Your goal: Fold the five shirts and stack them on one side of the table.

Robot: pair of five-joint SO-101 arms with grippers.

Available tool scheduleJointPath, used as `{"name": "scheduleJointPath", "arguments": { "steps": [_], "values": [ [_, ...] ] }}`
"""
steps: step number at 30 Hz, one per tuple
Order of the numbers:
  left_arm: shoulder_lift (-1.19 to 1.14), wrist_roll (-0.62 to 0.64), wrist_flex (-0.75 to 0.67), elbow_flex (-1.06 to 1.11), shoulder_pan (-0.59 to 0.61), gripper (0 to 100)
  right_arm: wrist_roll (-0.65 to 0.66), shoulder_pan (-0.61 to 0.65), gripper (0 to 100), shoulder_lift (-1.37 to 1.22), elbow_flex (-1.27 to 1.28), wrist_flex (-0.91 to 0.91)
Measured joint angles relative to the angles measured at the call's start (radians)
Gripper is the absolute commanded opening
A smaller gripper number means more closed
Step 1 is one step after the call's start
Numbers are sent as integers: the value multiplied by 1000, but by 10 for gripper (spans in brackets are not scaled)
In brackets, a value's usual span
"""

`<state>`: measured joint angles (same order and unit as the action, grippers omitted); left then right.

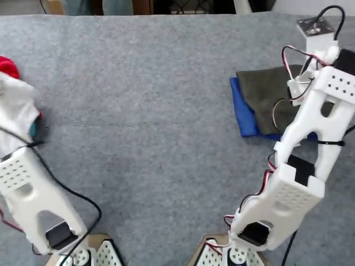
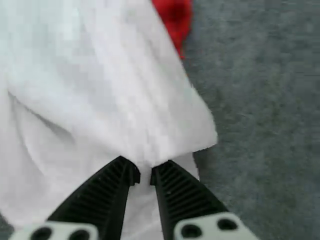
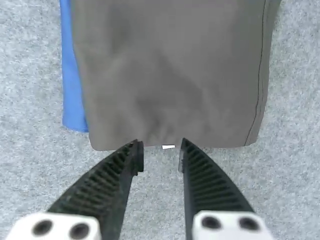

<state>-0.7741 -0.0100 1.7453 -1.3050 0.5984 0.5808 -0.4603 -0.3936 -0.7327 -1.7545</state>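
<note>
At the table's far left, a white shirt lies bunched with a red shirt behind it and a bit of teal cloth at its side. My left gripper is shut on a fold of the white shirt, with the red shirt just beyond. At the right, a folded dark grey shirt rests on a folded blue shirt. My right gripper stands open at the near edge of the grey shirt, a small white tag between its tips. The blue shirt peeks out at one side.
Grey felt covers the whole table, with a wide bare stretch between the two arms. The right arm's white links and cables hang over part of the folded stack. The arm bases stand at the near edge.
</note>
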Motion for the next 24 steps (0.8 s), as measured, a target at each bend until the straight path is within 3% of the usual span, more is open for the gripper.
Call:
{"name": "scheduleJointPath", "arguments": {
  "steps": [6,14,18,21,24],
  "values": [
    [219,-6,12,167,-295,27,0,0,131,0,0,0],
    [678,-117,6,947,-888,27,0,0,131,0,0,0],
    [876,-253,-18,1321,-1186,52,0,0,133,0,0,0],
    [1010,-304,-12,1476,-1267,195,0,0,135,0,0,0],
    [1128,-250,-12,1498,-1231,329,0,28,135,0,11,0]
  ]
}}
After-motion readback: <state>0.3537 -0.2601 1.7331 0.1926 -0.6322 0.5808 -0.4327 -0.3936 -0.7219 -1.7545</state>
